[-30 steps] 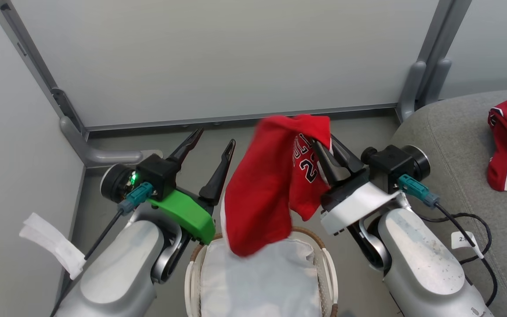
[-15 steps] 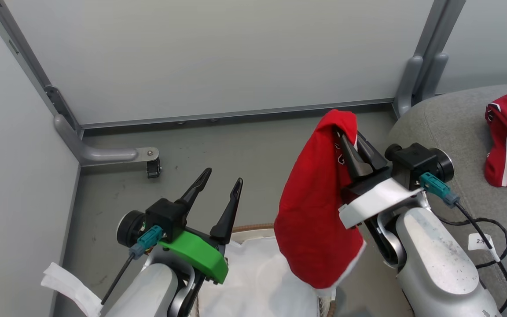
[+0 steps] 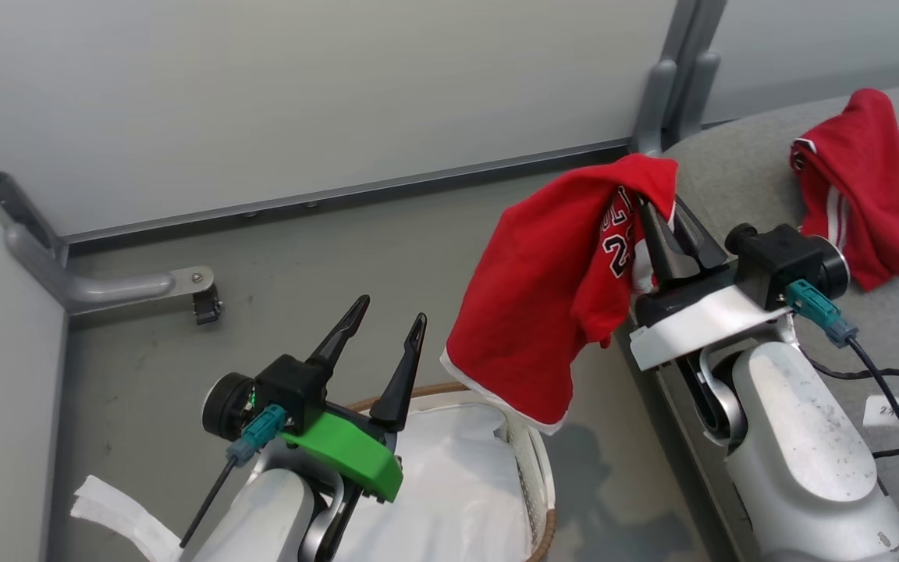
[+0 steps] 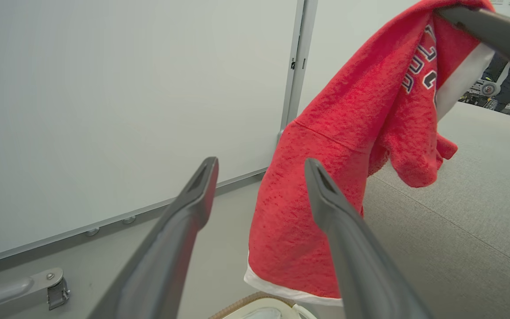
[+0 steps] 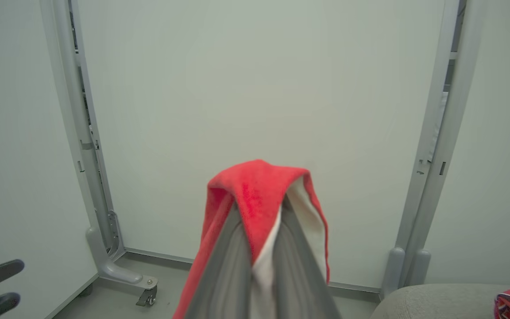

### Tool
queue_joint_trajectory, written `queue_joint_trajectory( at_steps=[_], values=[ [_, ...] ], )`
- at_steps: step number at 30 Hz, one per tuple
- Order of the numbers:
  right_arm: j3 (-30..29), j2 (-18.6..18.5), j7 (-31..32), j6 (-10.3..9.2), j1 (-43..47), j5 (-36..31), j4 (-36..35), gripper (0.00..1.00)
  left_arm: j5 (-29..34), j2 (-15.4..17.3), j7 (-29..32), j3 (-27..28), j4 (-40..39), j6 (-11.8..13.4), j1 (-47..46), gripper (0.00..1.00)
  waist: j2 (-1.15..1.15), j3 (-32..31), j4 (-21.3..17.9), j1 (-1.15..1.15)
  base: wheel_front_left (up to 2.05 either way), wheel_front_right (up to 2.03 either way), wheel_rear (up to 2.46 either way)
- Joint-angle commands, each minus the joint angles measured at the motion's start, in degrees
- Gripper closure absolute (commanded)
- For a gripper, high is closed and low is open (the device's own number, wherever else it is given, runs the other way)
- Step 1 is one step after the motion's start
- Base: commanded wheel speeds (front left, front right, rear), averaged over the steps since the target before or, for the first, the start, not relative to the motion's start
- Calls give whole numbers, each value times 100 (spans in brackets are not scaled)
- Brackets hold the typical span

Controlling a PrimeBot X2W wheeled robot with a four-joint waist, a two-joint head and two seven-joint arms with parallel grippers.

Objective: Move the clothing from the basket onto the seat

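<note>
While our right gripper pinches the limp, light jersey by a top fold, it dangles between basket and seat; our left gripper gapes empty. We judge bunched folds the safest hold.

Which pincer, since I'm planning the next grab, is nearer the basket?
Left. The left pincer sits over the basket rim; the right pincer, gripping the jersey, is nearer the sofa.

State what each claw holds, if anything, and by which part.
The right claw pinches the red jersey by a bunched fold at its top; the rest hangs free. The left claw is open, holding nothing.
</note>
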Motion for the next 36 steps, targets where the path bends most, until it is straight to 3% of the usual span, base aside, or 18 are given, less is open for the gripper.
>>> queue_joint_trajectory(
  at_steps=[1,10,16,21,27,34,36],
  values=[
    [-79,-23,-28,-4,-51,-44,-34,100,76,-17,5,21,-8,-22,-70,0,0,342,-618,0,0,0,0],
    [-636,-16,-28,-4,-40,-39,-153,100,289,42,4,-95,104,-58,-392,0,0,938,-1814,0,0,0,0],
    [-1028,-13,-28,-4,43,-2,-198,100,273,106,4,-296,148,-61,-560,0,0,1173,-2141,0,0,0,0],
    [-1281,-16,-28,-4,-23,6,-215,100,221,191,4,-450,140,-61,-653,0,0,1299,-2118,0,0,0,0],
    [-1572,-20,-28,-4,-565,-323,-263,100,201,283,4,-621,146,-62,-820,0,0,1544,-1829,0,0,0,0],
    [-2502,-28,-28,-4,-2041,-987,-124,100,180,372,4,-841,103,-63,-1075,0,0,1903,-1288,0,0,0,0],
    [-2753,-178,-28,-4,-2536,-1120,11,100,204,393,4,-908,85,-63,-1134,0,0,2002,-1132,0,0,0,0]
  ],
)
